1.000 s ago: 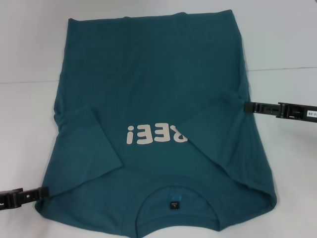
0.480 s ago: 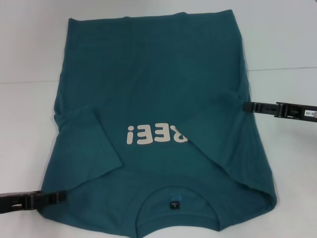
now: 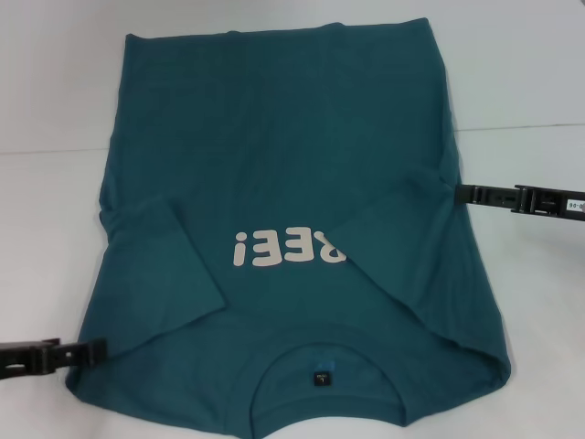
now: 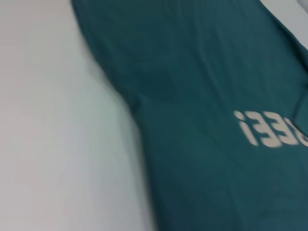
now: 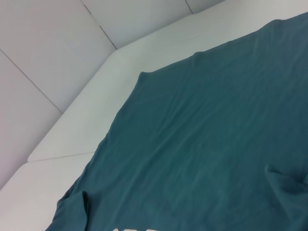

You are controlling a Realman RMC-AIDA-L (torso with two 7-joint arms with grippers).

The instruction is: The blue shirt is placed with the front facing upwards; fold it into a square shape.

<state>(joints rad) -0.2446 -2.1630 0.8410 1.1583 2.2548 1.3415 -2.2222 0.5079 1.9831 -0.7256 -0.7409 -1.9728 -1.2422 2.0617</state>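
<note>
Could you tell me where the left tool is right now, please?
In the head view, the left tool sits low on the robot's left, at the blue shirt's near left edge beside the folded-in sleeve.

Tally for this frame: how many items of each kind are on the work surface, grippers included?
blue shirt: 1
grippers, left gripper and right gripper: 2
table: 1
Total: 4
</note>
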